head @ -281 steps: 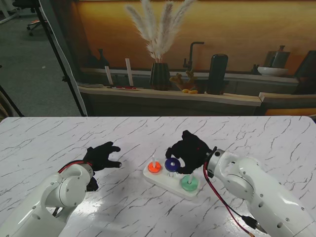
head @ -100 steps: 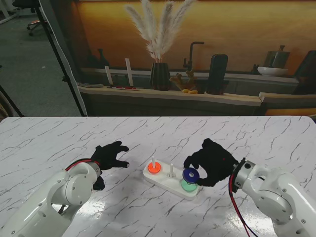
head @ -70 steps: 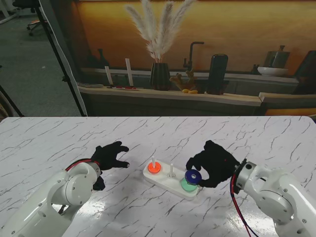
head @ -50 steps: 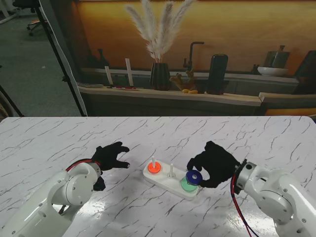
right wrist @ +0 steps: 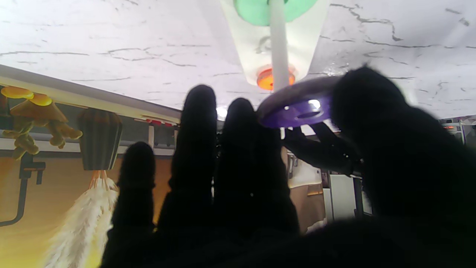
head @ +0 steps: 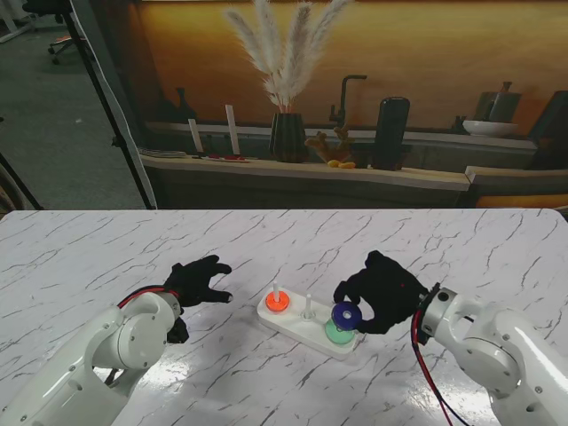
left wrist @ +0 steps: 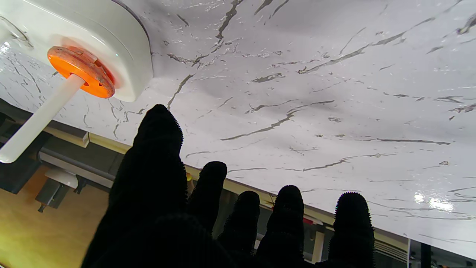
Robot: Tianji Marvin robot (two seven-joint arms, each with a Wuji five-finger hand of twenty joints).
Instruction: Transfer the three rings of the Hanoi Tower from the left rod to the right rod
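A: Change since the earliest look: the blue ring point(head: 344, 314) has left the middle rod point(head: 307, 304) and now sits at the right rod point(head: 343, 312), carried there by the right hand point(head: 382, 291)

B: Seated or only held?

A: Held. Stand view shows it above the green ring point(head: 336, 333), not flat on it. Right wrist view shows the ring tilted, thumb on one edge and fingertips point(right wrist: 241, 111) on the other, with the rod running to the ring's rim. Whether the rod is through the hole, cannot tell

B: Any drift over the last second?

A: Little. Ring hovers at much the same spot over the green one; hand has shifted only slightly. Reads as fine alignment, my judgement

B: Left hand?

A: The left hand point(head: 197, 282) is off the table, fingers spread, holding nothing, well left of the base point(head: 293, 324). It has crept a bit nearer the base than at first. Its wrist view shows the orange ring point(left wrist: 81, 71) low on the left rod point(left wrist: 41, 117), untouched

B: Standing of the task?

A: Green on the right rod, blue about to join it, orange left to go. Likely next: level the blue ring, lower it onto green, release. Risk is a tilted ring catching the rod tip
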